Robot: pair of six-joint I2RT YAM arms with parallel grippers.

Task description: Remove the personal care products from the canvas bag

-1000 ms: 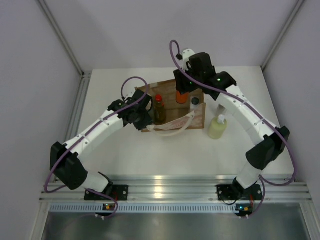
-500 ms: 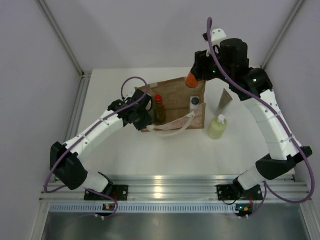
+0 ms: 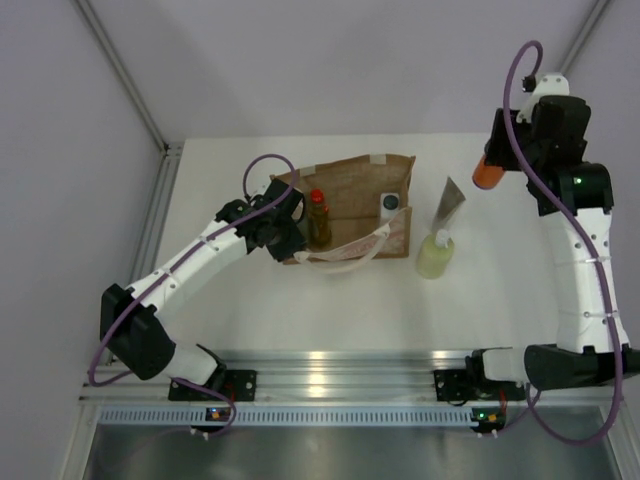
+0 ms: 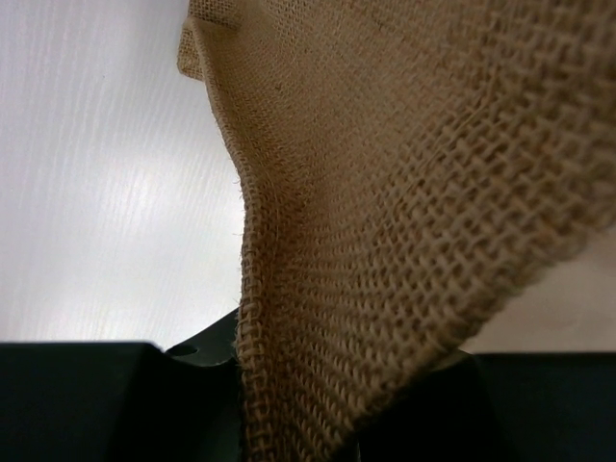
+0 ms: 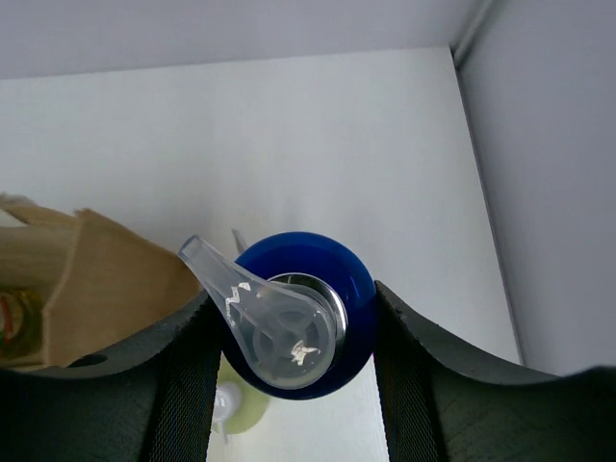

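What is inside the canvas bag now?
An amber red-capped bottle stands near the left end of the canvas bag, and a white square dark-capped bottle near its right end. The bottom between them is covered by the fabric walls, so more items cannot be ruled out.

Coarse woven burlap canvas bag [image 4: 404,221]

One canvas bag [image 3: 350,185]. Four bottles: one amber red-capped bottle [image 3: 318,216], one white square dark-capped bottle [image 3: 390,203], one pale-yellow white-capped bottle [image 3: 436,256], one orange-blue bottle [image 3: 487,174]. One flat grey-brown sachet [image 3: 450,203]. Two arms: left arm [image 3: 200,260], right arm [image 3: 585,260].
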